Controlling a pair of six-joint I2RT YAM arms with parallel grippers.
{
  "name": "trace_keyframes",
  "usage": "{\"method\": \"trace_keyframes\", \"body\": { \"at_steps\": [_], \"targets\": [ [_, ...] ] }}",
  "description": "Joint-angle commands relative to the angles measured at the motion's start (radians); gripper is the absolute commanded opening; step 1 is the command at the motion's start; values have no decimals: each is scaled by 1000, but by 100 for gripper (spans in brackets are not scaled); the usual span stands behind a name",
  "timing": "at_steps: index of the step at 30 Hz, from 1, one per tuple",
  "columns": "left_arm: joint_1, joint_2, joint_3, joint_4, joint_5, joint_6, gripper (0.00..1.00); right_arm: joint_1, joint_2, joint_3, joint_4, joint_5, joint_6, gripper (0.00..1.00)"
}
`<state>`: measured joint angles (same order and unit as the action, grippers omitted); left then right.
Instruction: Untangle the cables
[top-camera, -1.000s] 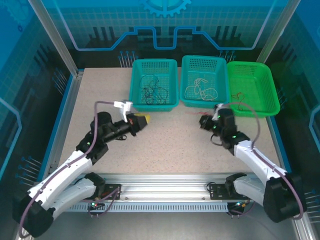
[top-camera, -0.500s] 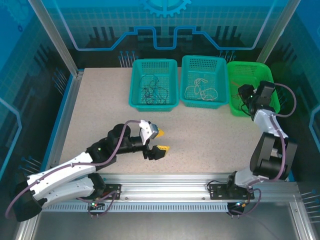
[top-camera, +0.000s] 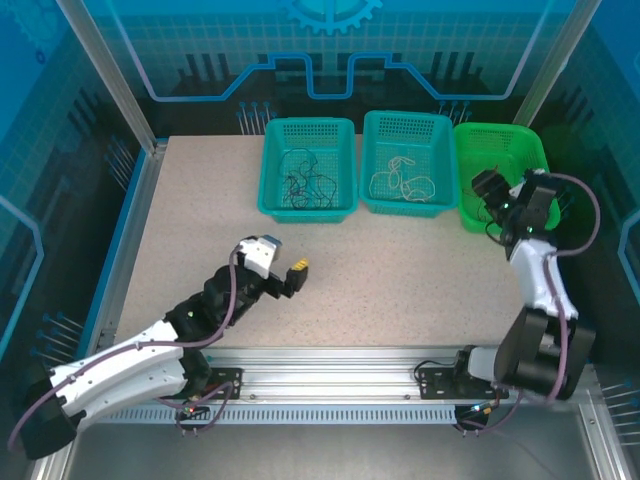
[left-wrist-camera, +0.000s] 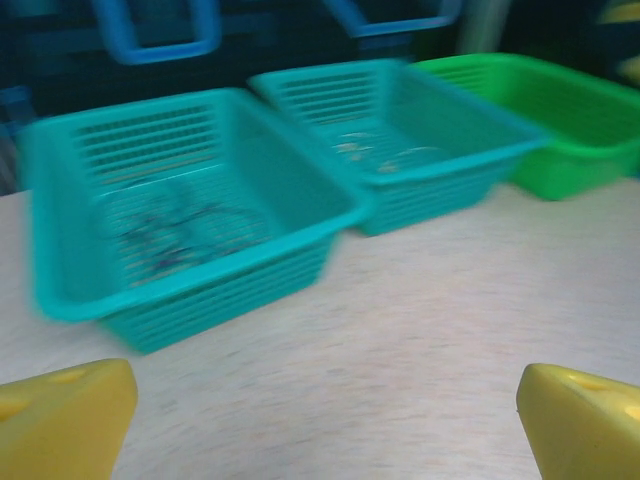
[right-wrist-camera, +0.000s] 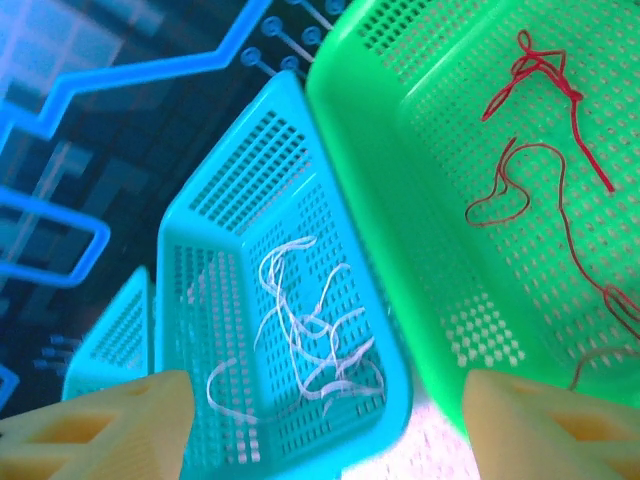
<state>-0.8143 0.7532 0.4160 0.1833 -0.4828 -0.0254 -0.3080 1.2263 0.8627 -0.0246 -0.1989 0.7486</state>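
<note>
The cables lie sorted in three baskets. Dark cables (top-camera: 305, 185) (left-wrist-camera: 170, 225) sit in the left teal basket (top-camera: 272, 165), whitish cables (top-camera: 405, 182) (right-wrist-camera: 310, 330) in the middle teal basket (top-camera: 372, 160), and red cables (right-wrist-camera: 530, 140) in the green basket (top-camera: 530, 175). My left gripper (top-camera: 285, 262) (left-wrist-camera: 325, 430) hovers open above bare table, well short of the baskets, with nothing between its yellow fingertips (left-wrist-camera: 60, 420). My right gripper (top-camera: 487, 188) (right-wrist-camera: 325, 430) hangs open over the seam between the middle and green baskets, holding nothing.
The three baskets stand side by side along the far edge of the speckled table (top-camera: 400, 270). Metal frame posts (top-camera: 110, 90) and blue panels wall in the table. A rail (top-camera: 330, 385) with both arm bases runs along the near edge.
Both grippers went from shut to open. The left arm sank a little over the bare table. The right arm swung from the table up to the green basket.
</note>
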Motion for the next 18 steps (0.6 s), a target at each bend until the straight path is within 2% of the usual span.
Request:
{"method": "trace_keyframes", "body": {
  "at_steps": [1,4,5,7,11,15,18],
  "targets": [
    [104,0,-73,105,-244,14,99,123,-194,-133,-99,205,-200,73],
    [221,7,-139,201,-258,42,99,299,-320,-293,-19,543,-353,75],
    [262,18,-159,236,-254,52,99,339,-336,-363,61,631,-413,99],
    [337,51,-173,282,-238,65,99,371,-325,-451,186,702,-519,100],
    [467,182,-180,384,-120,104,99,373,-187,-479,256,682,-547,100],
    [617,384,-186,567,67,68,99,385,-6,-469,470,628,-577,100],
    [710,535,-166,721,220,28,99,396,123,-484,730,601,-638,100]
  ]
}}
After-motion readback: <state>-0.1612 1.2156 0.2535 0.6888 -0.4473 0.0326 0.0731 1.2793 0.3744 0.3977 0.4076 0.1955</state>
